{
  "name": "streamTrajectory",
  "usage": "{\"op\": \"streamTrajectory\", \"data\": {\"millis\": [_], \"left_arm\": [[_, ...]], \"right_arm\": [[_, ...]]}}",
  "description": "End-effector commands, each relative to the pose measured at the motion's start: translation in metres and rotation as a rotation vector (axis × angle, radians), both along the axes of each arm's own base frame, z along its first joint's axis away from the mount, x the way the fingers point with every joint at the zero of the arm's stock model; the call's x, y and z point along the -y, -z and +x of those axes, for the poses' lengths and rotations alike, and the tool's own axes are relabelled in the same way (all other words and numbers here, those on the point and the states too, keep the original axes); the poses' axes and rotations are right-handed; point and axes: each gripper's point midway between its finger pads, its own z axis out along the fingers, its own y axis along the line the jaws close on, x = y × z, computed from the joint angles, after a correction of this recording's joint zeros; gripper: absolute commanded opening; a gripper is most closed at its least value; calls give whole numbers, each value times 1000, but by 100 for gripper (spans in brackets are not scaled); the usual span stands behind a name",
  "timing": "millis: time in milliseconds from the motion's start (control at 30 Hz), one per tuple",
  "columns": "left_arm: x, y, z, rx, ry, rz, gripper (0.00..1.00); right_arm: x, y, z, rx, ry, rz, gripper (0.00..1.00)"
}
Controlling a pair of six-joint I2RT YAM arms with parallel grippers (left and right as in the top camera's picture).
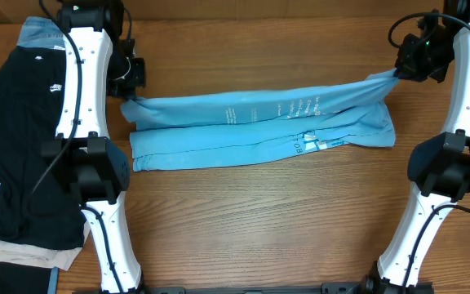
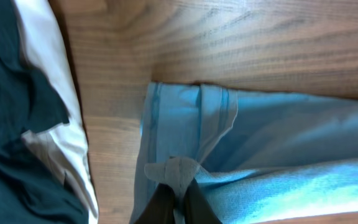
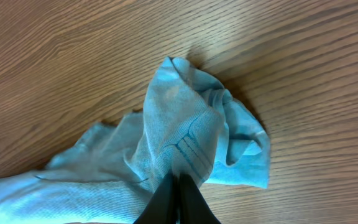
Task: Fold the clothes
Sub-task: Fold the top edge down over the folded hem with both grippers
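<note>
And there was the sky-blue T-shirt (image 1: 259, 126), stretched out as a long band on the wooden surface (image 1: 259, 229), lying apart from the black T-shirt (image 1: 23, 139) that sat heaped with other dark clothes. The left gripper (image 1: 127, 98) had its jaws pinched tight on a bunched nub of cloth at the end nearest the black T-shirt, and the left wrist view showed that nub squeezed between the dark fingertips (image 2: 166, 202). The right gripper (image 1: 398, 73) had its jaws clamped on the end farthest from the black T-shirt, a peak of blue fabric rising to them in the right wrist view. Between the two grips the upper layer was pulled taut over a lower layer, whose white print peeked out along the edge. By the look of it, this was the lengthwise fold in mid-carry, the shirt already narrowed but not yet laid down. The next move would likely call for both arms to travel evenly, keeping tension so the top layer landed flat and square on the lower one before either grip let go; uneven pull could skew or wrinkle the thin cloth.
</note>
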Motion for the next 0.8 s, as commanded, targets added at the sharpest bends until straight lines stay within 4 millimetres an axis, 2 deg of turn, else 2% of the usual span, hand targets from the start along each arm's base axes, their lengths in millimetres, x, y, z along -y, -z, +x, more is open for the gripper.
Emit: {"op": "streamTrajectory", "data": {"millis": [0, 133, 367, 600, 633, 667, 700, 767], "left_arm": [[9, -9, -1, 16, -23, -46, 4], [19, 5, -12, -48, -20, -91, 4], [29, 47, -44, -219, 16, -67, 4], [49, 88, -62, -294, 69, -59, 4], [53, 99, -69, -318, 86, -57, 4], [52, 103, -71, -324, 86, -53, 4], [52, 107, -73, -330, 87, -49, 4], [51, 110, -76, -339, 95, -49, 6]], "right_arm": [[-2, 1, -1, -4, -5, 8, 4], [-3, 9, -5, -34, -8, 14, 4], [-3, 33, -20, -124, -24, 15, 4], [12, 59, -37, -220, 2, -1, 4], [16, 70, -42, -245, 13, 6, 4], [18, 77, -45, -259, 19, 11, 4], [19, 82, -47, -266, 23, 14, 5], [23, 90, -50, -278, 35, 19, 23]]}}
